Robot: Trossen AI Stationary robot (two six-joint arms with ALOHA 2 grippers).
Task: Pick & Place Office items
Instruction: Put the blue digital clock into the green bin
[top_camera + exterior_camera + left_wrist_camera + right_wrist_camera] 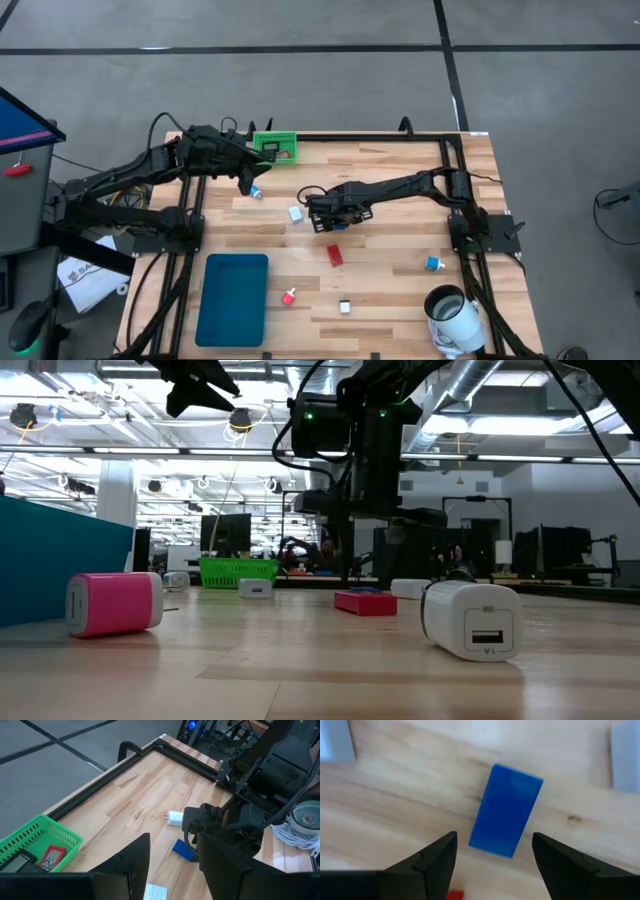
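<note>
Hovering over the blue block point(505, 810), frame centre: your right gripper point(495, 865), fingers open.
Descend off-centre and one finger clips the skewed block; left fingers' state: part open.

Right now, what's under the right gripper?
Under the open right gripper a blue block lies flat on the table, untouched. A red bit shows beside one finger, mostly hidden.
</note>
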